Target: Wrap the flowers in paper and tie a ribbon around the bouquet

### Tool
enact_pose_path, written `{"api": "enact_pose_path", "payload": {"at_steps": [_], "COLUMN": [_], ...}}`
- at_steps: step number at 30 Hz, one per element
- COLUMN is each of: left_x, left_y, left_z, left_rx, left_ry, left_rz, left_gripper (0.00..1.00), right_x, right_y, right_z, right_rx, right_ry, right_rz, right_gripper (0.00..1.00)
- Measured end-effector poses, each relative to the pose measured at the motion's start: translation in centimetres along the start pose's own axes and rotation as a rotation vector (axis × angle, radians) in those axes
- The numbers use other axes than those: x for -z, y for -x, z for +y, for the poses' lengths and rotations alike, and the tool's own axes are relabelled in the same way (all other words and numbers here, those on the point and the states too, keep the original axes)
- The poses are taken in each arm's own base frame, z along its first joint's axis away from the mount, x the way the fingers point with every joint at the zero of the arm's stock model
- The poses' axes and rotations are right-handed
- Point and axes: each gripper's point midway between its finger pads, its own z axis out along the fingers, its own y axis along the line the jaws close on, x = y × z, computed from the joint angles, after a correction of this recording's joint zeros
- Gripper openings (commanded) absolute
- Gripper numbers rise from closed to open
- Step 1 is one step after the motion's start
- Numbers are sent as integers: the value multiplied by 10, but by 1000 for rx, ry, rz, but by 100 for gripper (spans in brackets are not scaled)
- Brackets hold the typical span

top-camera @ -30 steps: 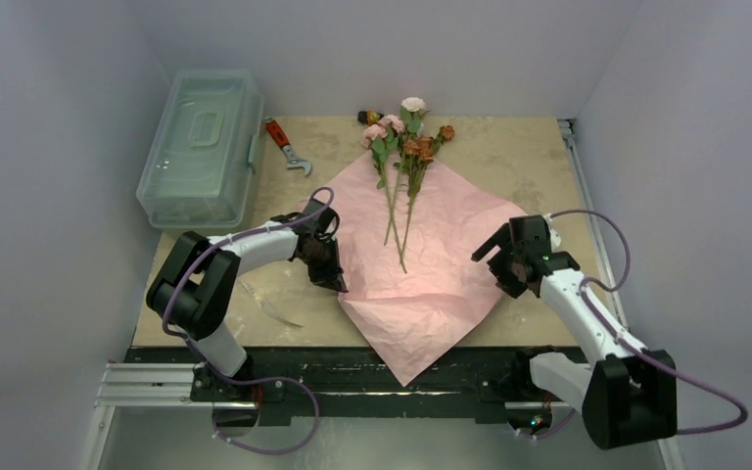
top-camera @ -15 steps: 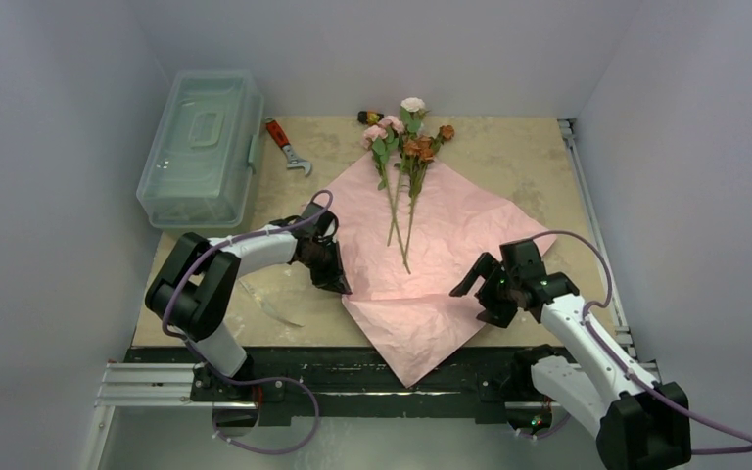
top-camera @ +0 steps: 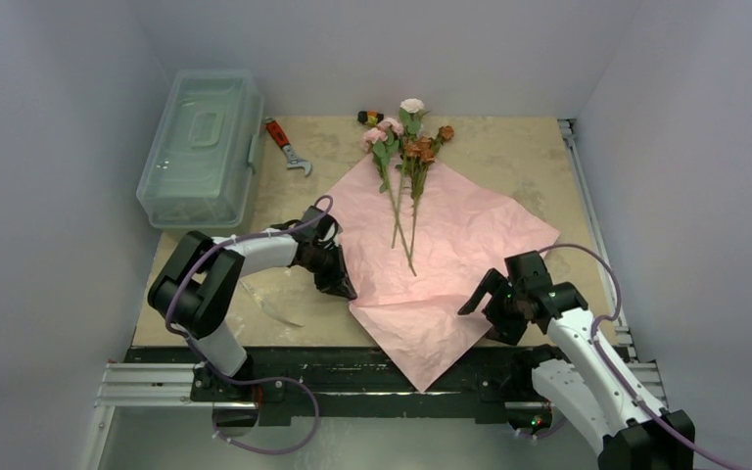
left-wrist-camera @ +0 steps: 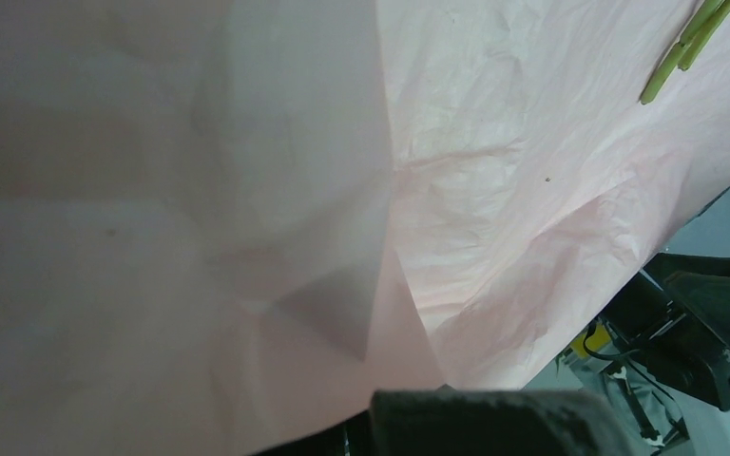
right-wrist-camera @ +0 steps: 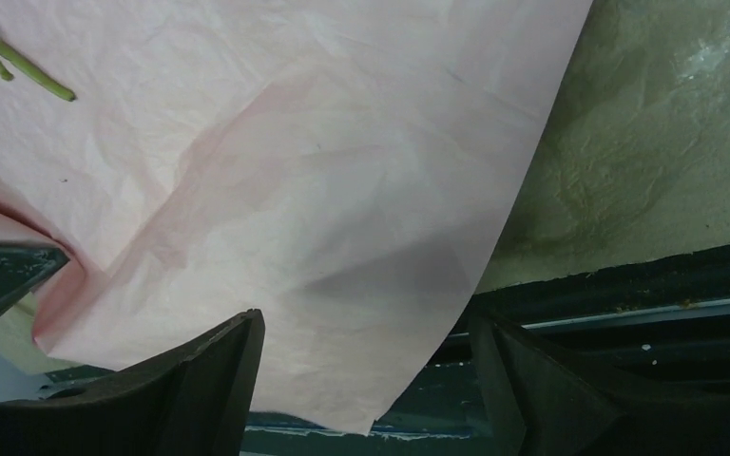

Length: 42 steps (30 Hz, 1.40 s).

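The paper (top-camera: 441, 245) lies pink face up as a large diamond on the table, its near corner hanging over the front edge. The flowers (top-camera: 403, 147) rest on its far half, blooms away from me and stems (left-wrist-camera: 684, 47) pointing toward the middle. My left gripper (top-camera: 343, 287) is shut on the paper's left corner, and the lifted sheet (left-wrist-camera: 494, 171) fills the left wrist view. My right gripper (top-camera: 485, 313) stands open at the paper's near right edge (right-wrist-camera: 323, 190), its fingers either side of that edge without touching it. The ribbon and a wrapped bouquet are out of view.
A clear plastic box (top-camera: 201, 147) stands at the back left, with a red-handled wrench (top-camera: 286, 145) beside it. A small dark object (top-camera: 367, 117) lies behind the blooms. The dark rail (top-camera: 352, 367) runs along the table's front edge. Bare tabletop (right-wrist-camera: 665, 133) shows right of the paper.
My right arm has swung toward the front edge, down along the paper's right side. The left gripper has shifted slightly right, carrying the paper and the flowers' stem ends with it.
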Motion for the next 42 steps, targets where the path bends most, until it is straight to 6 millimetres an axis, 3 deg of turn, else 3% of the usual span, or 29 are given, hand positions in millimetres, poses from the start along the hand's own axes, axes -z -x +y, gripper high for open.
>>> {"api": "enact_pose_path", "payload": {"at_steps": [7, 16, 22, 27, 31, 33, 37, 40, 42], "left_x": [-3, -4, -3, -1, 0, 2, 9, 21, 28], "left_y": [-4, -5, -4, -5, -6, -5, -2, 5, 8], "left_z": [-4, -5, -3, 0, 4, 6, 13, 16, 21], "left_rx": [9, 16, 25, 35, 30, 27, 3, -35, -58], "left_ry": [-31, -47, -46, -35, -15, 11, 78, 130, 170], "left_rz": [34, 47, 49, 55, 59, 59, 47, 4, -22], "left_gripper": [0, 0, 0, 0, 0, 12, 53, 65, 66], "right_x": [-12, -21, -16, -4, 3, 7, 10, 10, 11], "right_y": [-15, -11, -3, 4, 5, 5, 7, 10, 12], "right_z": [-20, -13, -1, 12, 16, 18, 24, 27, 31], "right_rx": [-38, -104, -140, -156, -156, -157, -160, -169, -173], "right_ry": [-39, 10, 45, 84, 85, 84, 77, 49, 29], "right_rz": [39, 5, -22, -46, -46, -40, -29, -13, -3], "right_gripper": [86, 68, 36, 30, 10, 4, 0, 0, 0]}}
